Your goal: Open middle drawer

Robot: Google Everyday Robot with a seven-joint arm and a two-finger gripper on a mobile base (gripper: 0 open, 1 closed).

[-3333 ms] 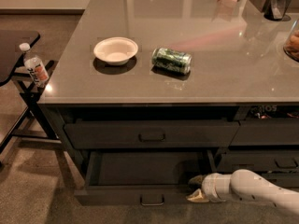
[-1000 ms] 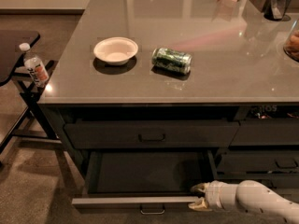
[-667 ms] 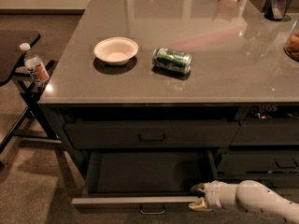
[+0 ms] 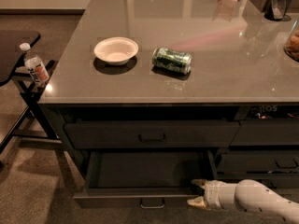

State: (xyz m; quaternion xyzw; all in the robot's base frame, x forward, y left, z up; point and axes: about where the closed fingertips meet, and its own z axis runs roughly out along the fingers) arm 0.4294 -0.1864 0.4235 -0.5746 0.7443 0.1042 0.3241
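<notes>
The middle drawer point(image 4: 117, 200) is pulled out below the counter, its dark flat inside showing and its small loop handle point(image 4: 152, 203) centred on the front. My gripper point(image 4: 196, 192) is at the right end of the drawer front, on a white arm coming in from the lower right. It is open. One finger point(image 4: 200, 182) sits inside the drawer behind the front panel, the other finger point(image 4: 194, 202) outside in front of it.
The drawer above point(image 4: 152, 134) is closed. More closed drawers point(image 4: 280, 162) lie to the right. On the grey countertop point(image 4: 224, 64) sit a white bowl point(image 4: 116, 49) and a green can point(image 4: 172, 59) on its side. A stand with a water bottle point(image 4: 34, 68) is at the left.
Since the oldest frame the middle drawer has slid out toward the camera, with my gripper moving out at its right end. Over the last second the drawer front has shifted slightly.
</notes>
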